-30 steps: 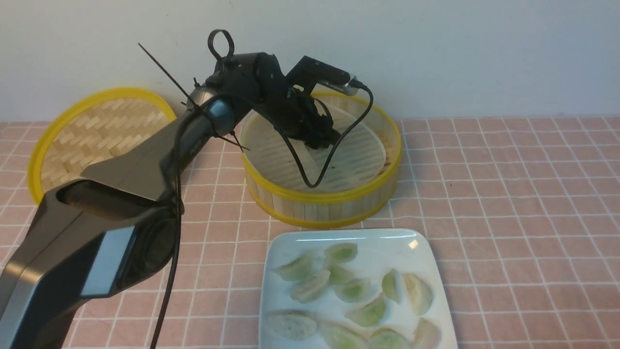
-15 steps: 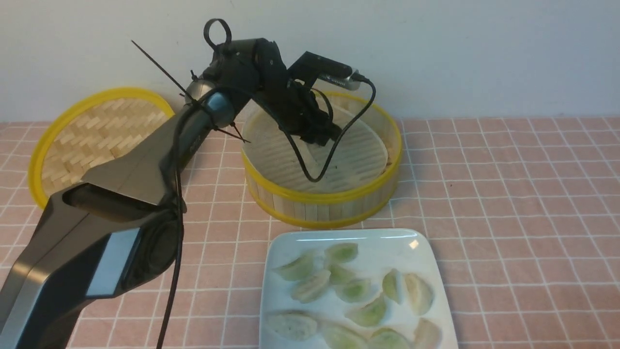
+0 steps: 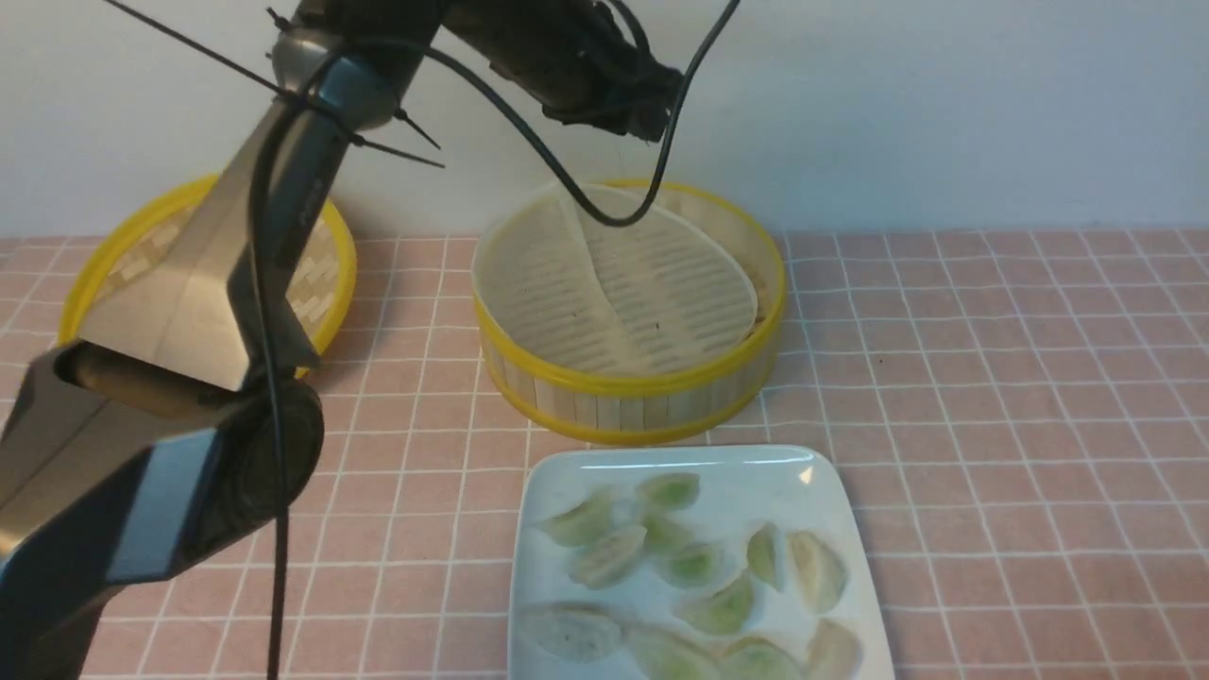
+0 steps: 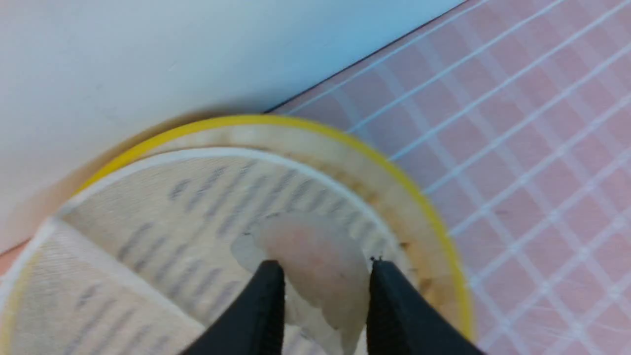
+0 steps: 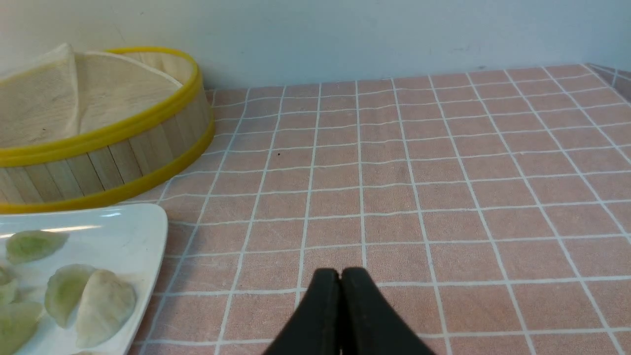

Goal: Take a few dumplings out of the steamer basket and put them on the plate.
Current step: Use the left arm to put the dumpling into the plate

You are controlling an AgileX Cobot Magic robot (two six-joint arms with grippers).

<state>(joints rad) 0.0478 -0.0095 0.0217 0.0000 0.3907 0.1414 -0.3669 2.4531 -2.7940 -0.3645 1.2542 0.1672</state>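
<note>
My left gripper (image 4: 325,266) is shut on a cream-pink dumpling (image 4: 315,246) and holds it in the air above the steamer basket (image 4: 424,207). In the front view the left gripper (image 3: 642,118) is high over the basket (image 3: 628,392); the held dumpling is hidden there. The basket's pale liner sheet (image 3: 614,283) is partly folded and no dumplings show on it. The white square plate (image 3: 661,460) lies in front of the basket with several green and cream dumplings (image 3: 694,564) on it. My right gripper (image 5: 340,271) is shut and empty over the tablecloth, to the right of the plate (image 5: 138,227).
The flat woven yellow-rimmed lid (image 3: 321,274) lies at the back left, partly behind my left arm. A wall stands right behind the basket. The pink checked tablecloth (image 3: 992,397) stretches to the right of the basket and plate.
My left gripper has risen out of the basket, from down by the liner to high above it, with the dumpling in it. The plate and basket have not moved.
</note>
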